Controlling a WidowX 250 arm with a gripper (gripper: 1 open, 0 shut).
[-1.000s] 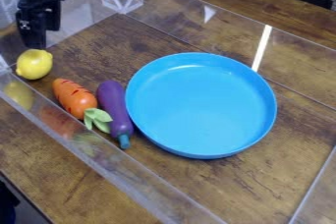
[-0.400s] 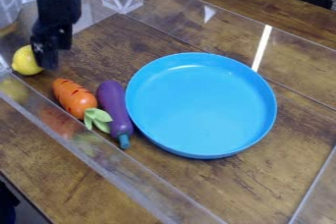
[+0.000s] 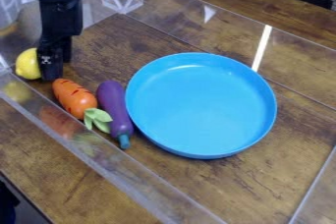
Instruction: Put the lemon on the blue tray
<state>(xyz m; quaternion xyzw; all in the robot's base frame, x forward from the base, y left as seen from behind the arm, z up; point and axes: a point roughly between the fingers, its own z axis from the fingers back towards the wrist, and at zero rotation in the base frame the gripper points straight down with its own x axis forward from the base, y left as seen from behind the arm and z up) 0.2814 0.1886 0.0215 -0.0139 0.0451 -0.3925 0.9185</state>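
Now hand (image 3: 47, 64) spread apart over lemon (image 3: 26, 64); lemon's axis unreadable.

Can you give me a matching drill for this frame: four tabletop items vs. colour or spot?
Items:
1. lemon
2. carrot
3. eggplant
4. blue tray

Descriptions:
A. purple, lying next to the tray's left rim
B. large round dish, nothing on it
C. orange, between two other toy foods
D. yellow, far left, partly behind the claw

Pairs: 1-D, 2-C, 3-A, 4-B
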